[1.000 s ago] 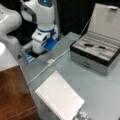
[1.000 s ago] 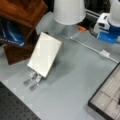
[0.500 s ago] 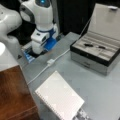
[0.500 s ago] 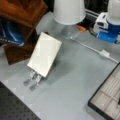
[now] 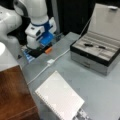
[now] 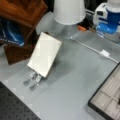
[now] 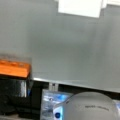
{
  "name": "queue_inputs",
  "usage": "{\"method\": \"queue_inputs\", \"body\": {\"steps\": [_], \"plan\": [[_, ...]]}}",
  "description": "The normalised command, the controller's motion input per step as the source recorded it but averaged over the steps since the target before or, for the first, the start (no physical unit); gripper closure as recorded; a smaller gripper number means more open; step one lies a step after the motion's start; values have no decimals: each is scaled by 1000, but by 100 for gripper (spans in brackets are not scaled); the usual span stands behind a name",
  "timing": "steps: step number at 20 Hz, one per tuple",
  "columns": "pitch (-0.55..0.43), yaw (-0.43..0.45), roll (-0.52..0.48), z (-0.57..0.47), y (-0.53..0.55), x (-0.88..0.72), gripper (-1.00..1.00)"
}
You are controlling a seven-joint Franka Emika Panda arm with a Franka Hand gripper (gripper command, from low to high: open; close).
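Presently the gripper [image 5: 37, 50] sits low at the table's far edge, at a front view's left; jaw state: cannot tell. Just beside it lies a small orange block [image 5: 48, 50]. It looks rigid and light, and is probably best pinched across its short sides. A white cable [image 5: 50, 61] runs near. Farther out are a propped white pad [image 5: 60, 98] and an open compartment box [image 5: 97, 53].
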Motion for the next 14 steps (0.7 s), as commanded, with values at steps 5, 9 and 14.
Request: {"method": "queue_inputs", "body": {"steps": [5, 9, 14], "plan": [[-86, -213, 29, 130, -40, 264, -100], [28, -154, 49, 238, -83, 493, -100], [161, -127, 110, 332, -70, 665, -100]]}}
